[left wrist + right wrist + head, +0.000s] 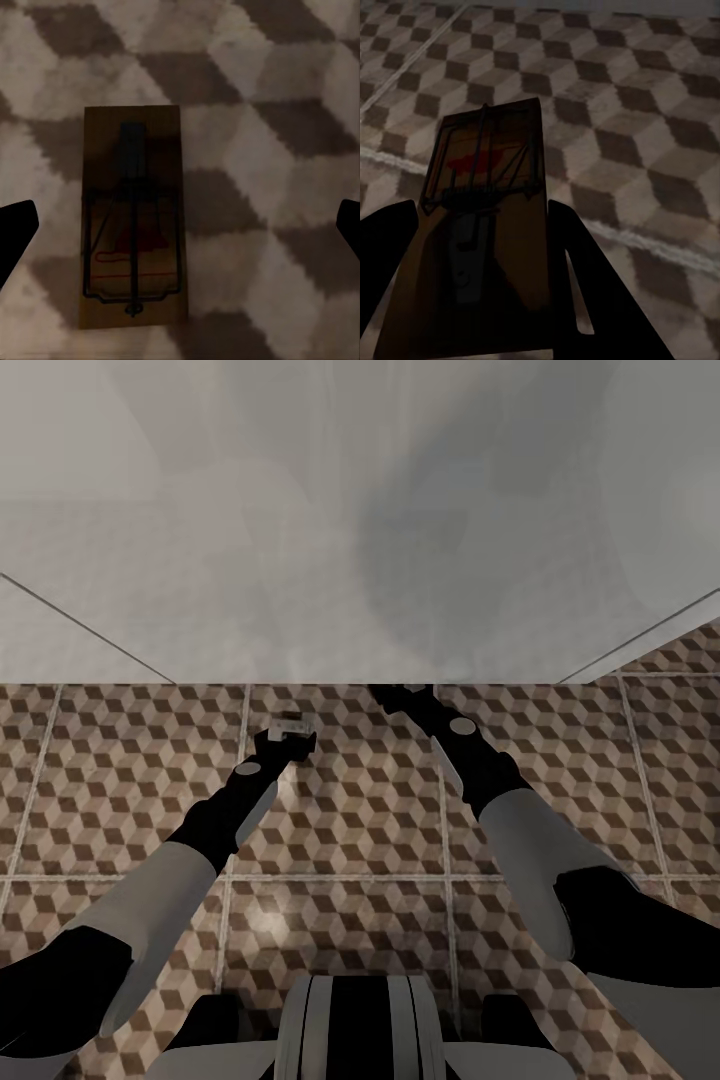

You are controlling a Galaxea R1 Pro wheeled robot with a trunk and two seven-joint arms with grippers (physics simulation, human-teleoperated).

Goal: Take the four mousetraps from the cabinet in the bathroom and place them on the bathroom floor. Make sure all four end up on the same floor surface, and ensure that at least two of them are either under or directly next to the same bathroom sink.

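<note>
One mousetrap (pixel 133 217), a brown board with dark wire and a red mark, lies flat on the cube-patterned bathroom floor (pixel 270 112). My left gripper (pixel 180 225) hovers over it, open, with its dark fingertips (pixel 15 232) wide apart on either side. In the head view that gripper (pixel 288 738) is low over the floor (pixel 350 810), near the foot of a pale surface. My right gripper (pixel 480 255) is shut on a second mousetrap (pixel 484 217), held above the tiles (pixel 645 112). In the head view the right gripper (pixel 395 696) reaches the pale surface's lower edge. The cabinet is out of view.
A large pale grey-white surface (pixel 360 520) takes up the upper half of the head view and meets the tiles along a straight edge. Patterned tiles with pale grout lines stretch to both sides of my arms. My base (pixel 350 1030) is at the bottom.
</note>
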